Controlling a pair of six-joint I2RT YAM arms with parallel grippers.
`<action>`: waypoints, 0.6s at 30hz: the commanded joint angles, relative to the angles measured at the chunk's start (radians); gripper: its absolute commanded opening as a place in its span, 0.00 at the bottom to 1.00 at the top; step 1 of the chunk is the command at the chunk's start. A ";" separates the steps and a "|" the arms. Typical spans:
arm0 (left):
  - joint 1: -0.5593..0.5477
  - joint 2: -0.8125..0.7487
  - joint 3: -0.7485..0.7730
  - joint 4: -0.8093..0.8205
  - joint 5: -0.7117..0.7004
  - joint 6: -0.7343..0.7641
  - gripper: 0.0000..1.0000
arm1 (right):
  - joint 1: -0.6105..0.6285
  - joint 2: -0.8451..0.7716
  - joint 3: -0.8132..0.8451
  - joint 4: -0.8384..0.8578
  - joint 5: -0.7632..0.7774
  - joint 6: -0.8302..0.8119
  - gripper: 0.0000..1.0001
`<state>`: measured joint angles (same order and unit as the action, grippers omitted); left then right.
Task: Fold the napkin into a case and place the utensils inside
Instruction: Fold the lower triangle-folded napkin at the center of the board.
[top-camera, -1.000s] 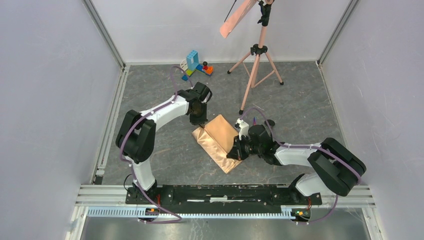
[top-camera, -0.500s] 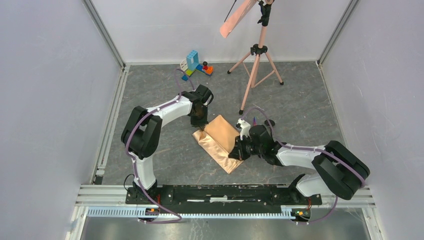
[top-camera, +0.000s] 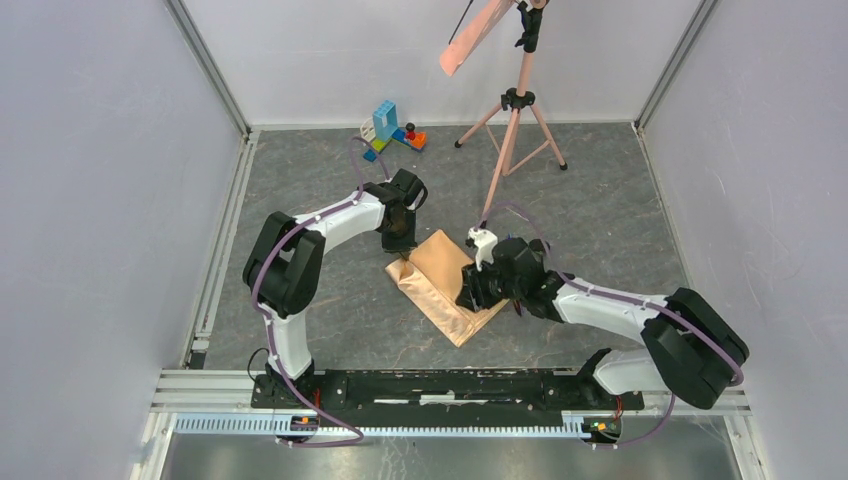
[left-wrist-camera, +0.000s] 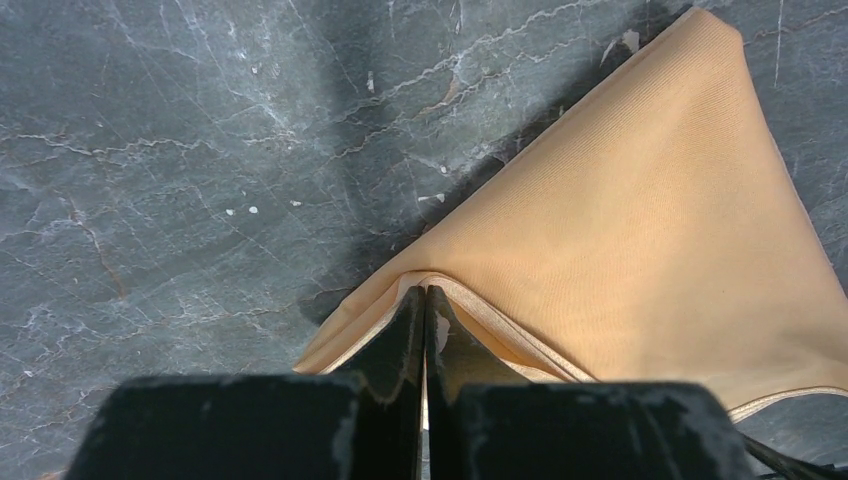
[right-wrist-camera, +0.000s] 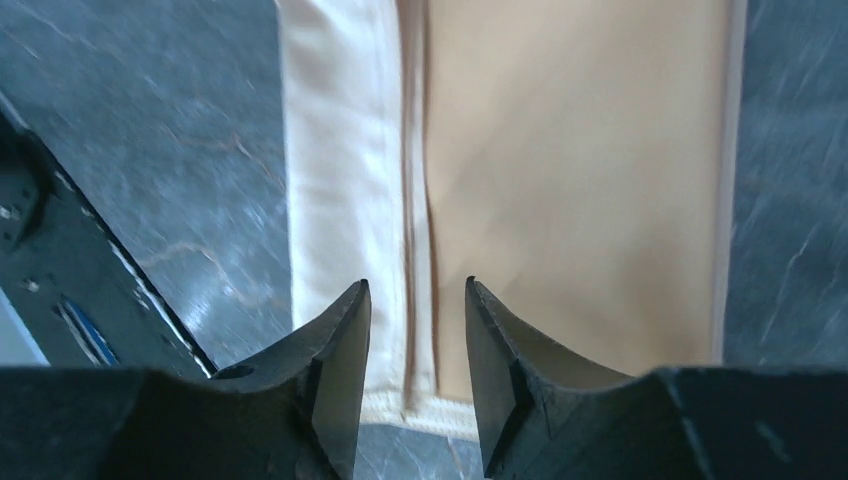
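Napkin right side under the right end effector; top edge beyond right wrist frame.

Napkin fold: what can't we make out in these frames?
- Utensils: only bits in view; the right arm may cover the rest in the top view.
- Layers pinched by the left gripper: left wrist view, its own fingers cover the hem of the napkin.
- Whether the open right gripper touches the napkin: right wrist view, no depth cue; top view, wrist hides it.

Folded napkin sat mid-frame on the grey surface, left claw down at its upper-left corner, right claw over its right edge. Pink tripod stood upper centre.
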<state>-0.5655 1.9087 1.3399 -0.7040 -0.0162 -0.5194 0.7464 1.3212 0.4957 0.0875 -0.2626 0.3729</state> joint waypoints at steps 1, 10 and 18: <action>-0.004 -0.005 0.019 0.023 0.009 0.044 0.02 | 0.011 0.025 0.111 0.026 -0.028 -0.060 0.46; -0.005 -0.043 0.036 -0.005 0.012 0.039 0.12 | 0.056 0.202 0.049 0.351 -0.207 0.109 0.23; 0.004 -0.186 0.014 -0.039 0.061 0.025 0.44 | 0.056 0.204 -0.020 0.337 -0.088 0.109 0.17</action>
<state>-0.5652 1.8542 1.3434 -0.7303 0.0151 -0.5167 0.8032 1.5299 0.4950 0.3683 -0.3985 0.4725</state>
